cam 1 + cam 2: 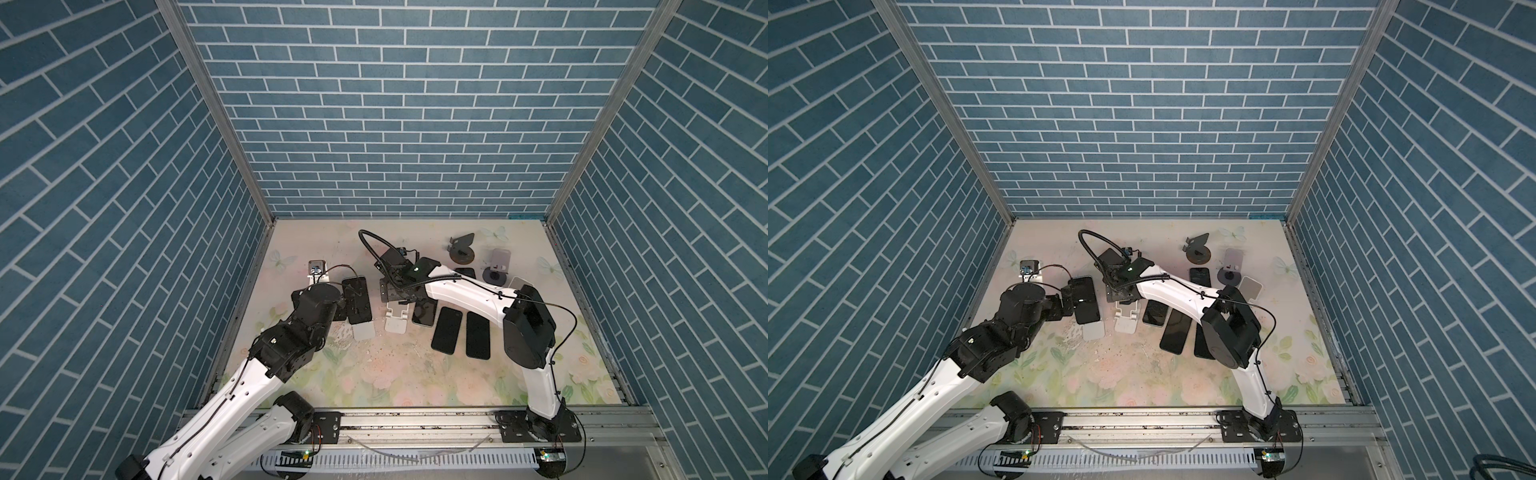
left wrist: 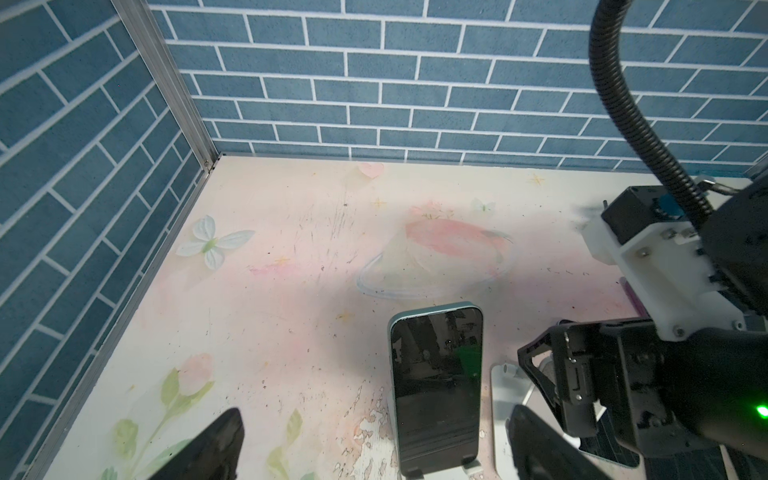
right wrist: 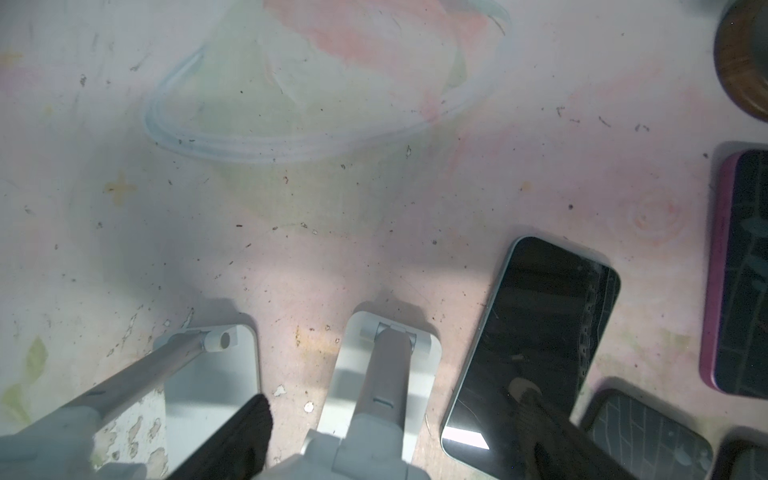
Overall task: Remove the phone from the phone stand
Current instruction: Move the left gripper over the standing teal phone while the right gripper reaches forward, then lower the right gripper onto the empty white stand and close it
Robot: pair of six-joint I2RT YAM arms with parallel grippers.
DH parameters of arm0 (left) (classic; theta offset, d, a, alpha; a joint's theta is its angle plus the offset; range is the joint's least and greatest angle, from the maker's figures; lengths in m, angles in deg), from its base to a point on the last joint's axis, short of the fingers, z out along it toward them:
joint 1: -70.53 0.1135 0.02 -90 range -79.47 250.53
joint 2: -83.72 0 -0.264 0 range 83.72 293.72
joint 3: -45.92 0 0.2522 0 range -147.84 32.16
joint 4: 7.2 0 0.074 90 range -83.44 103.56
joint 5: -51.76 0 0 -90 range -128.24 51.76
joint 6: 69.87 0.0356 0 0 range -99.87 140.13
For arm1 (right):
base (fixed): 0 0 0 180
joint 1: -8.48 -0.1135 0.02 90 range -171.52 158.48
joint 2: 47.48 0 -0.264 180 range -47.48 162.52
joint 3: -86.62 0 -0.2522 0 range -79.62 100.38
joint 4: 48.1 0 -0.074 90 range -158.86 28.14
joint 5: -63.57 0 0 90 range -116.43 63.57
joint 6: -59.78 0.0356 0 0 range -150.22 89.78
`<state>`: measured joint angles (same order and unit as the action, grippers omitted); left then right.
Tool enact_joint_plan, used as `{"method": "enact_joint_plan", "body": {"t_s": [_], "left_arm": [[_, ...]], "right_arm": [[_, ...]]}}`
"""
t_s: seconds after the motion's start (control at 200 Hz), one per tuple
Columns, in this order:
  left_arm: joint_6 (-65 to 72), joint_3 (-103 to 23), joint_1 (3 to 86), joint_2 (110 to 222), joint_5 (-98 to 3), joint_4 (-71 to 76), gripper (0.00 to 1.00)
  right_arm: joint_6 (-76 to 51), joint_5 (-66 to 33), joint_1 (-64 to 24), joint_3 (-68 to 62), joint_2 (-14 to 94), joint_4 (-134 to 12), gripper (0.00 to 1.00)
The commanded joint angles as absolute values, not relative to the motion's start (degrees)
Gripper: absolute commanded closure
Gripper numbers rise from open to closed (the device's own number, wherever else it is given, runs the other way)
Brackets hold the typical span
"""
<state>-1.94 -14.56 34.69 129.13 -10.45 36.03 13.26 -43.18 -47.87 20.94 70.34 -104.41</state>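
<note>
A dark-screened phone (image 2: 436, 386) leans upright on a white phone stand (image 1: 363, 331) left of the mat's middle; in both top views it shows as a black slab (image 1: 356, 299) (image 1: 1086, 300). My left gripper (image 2: 378, 446) is open. The phone stands between its fingertips (image 2: 222, 440), nearer one of them, and I see no contact. My right gripper (image 3: 399, 438) is open and straddles the arm of a second, empty white stand (image 3: 384, 370); one fingertip (image 3: 548, 432) hovers over a phone lying flat (image 3: 536, 332). In a top view the right gripper (image 1: 395, 297) hangs over that empty stand (image 1: 397, 322).
Three phones lie flat right of the empty stand (image 1: 424, 312) (image 1: 446, 330) (image 1: 478, 334). Further back are a pink-edged phone (image 3: 735, 270), a dark round stand (image 1: 461, 251) and a grey stand (image 1: 496, 268). The right arm's black cable loop (image 2: 623, 104) rises close to the left wrist.
</note>
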Motion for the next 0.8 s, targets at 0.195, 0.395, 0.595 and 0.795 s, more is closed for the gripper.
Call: {"method": "enact_joint_plan", "body": {"t_s": [0.195, 0.395, 0.595, 0.795], "left_arm": [[-1.93, -12.65, 35.28, 128.02, -11.52, 35.21, 0.00], [-2.11, -12.06, 35.37, 127.14, -11.89, 34.97, 0.00], [-2.98, -10.83, 35.37, 125.75, -12.14, 34.50, 0.00], [-3.24, -10.27, 35.33, 125.43, -12.52, 34.42, 0.00]], "right_arm": [[17.88, -44.44, -49.03, 22.63, 71.41, -107.66, 0.14], [18.64, -43.20, -48.93, 22.12, 71.86, -106.54, 0.22], [18.66, -42.27, -48.99, 22.32, 72.66, -106.17, 0.28], [18.21, -41.52, -48.99, 22.63, 73.10, -105.81, 0.38]]}}
